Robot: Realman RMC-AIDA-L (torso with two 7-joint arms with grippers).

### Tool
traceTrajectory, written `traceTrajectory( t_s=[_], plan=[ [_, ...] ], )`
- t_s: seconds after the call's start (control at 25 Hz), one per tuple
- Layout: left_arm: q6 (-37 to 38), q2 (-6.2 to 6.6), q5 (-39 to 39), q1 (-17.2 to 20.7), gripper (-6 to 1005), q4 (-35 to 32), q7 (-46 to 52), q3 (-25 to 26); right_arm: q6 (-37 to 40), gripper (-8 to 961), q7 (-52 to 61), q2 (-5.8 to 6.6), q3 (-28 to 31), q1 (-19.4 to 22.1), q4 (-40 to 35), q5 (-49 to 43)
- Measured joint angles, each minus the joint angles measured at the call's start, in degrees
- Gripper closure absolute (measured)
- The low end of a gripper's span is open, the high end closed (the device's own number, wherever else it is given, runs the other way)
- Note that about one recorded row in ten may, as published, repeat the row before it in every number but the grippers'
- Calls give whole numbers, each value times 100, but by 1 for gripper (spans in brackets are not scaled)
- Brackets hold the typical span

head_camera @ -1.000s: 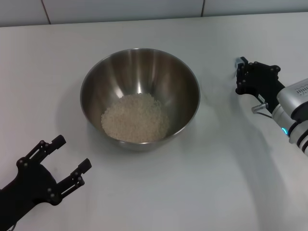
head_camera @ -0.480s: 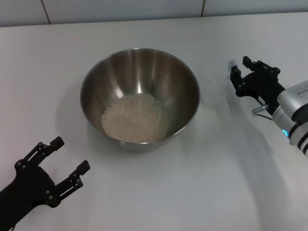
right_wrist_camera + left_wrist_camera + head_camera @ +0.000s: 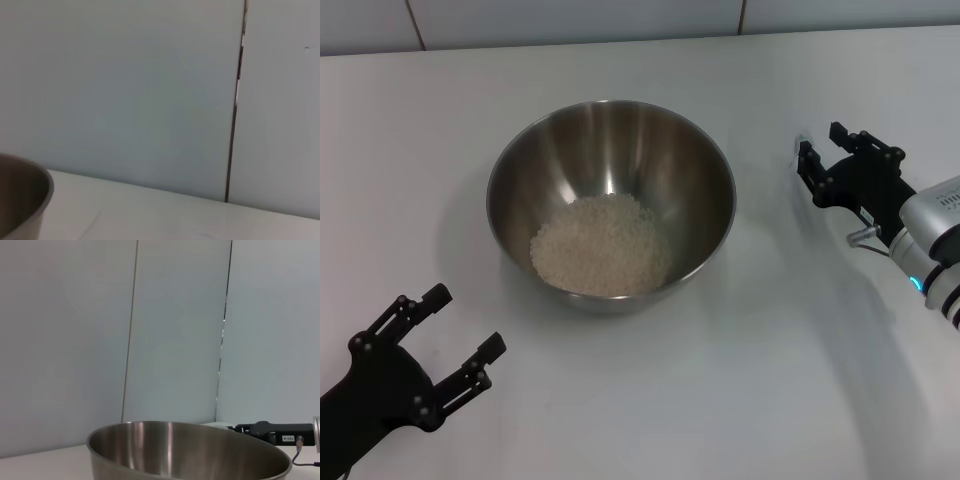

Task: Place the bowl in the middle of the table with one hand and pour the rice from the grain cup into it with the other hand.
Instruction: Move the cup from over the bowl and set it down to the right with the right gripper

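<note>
The steel bowl (image 3: 610, 200) stands in the middle of the white table (image 3: 740, 400) with a heap of rice (image 3: 602, 258) in its bottom. My right gripper (image 3: 821, 146) is to the right of the bowl, low over the table, with its fingers apart. The clear grain cup (image 3: 804, 143) shows only faintly at its fingertips and looks empty. My left gripper (image 3: 462, 325) is open and empty near the front left, apart from the bowl. The bowl also shows in the left wrist view (image 3: 190, 452) and its edge shows in the right wrist view (image 3: 25, 200).
A grey panelled wall (image 3: 570, 20) runs along the table's far edge. In the left wrist view the right gripper (image 3: 270, 432) shows beyond the bowl's rim.
My right gripper's fingers have spread apart off the grain cup. My left gripper has stayed still near the front left. The bowl and rice have not moved.
</note>
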State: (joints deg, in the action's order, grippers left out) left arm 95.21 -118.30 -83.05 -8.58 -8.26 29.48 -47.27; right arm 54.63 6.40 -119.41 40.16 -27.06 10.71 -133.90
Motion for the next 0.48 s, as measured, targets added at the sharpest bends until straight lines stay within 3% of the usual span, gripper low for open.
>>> traceTrajectory(
  t_s=[0.32, 0.48],
  plan=[
    [-38, 0, 0, 13, 172, 0, -3, 8, 168, 493, 9, 7, -136, 182, 69, -17],
    [-45, 0, 0, 15, 172, 0, -3, 8, 680, 482, 152, 22, -420, 473, 80, -21]
  ],
)
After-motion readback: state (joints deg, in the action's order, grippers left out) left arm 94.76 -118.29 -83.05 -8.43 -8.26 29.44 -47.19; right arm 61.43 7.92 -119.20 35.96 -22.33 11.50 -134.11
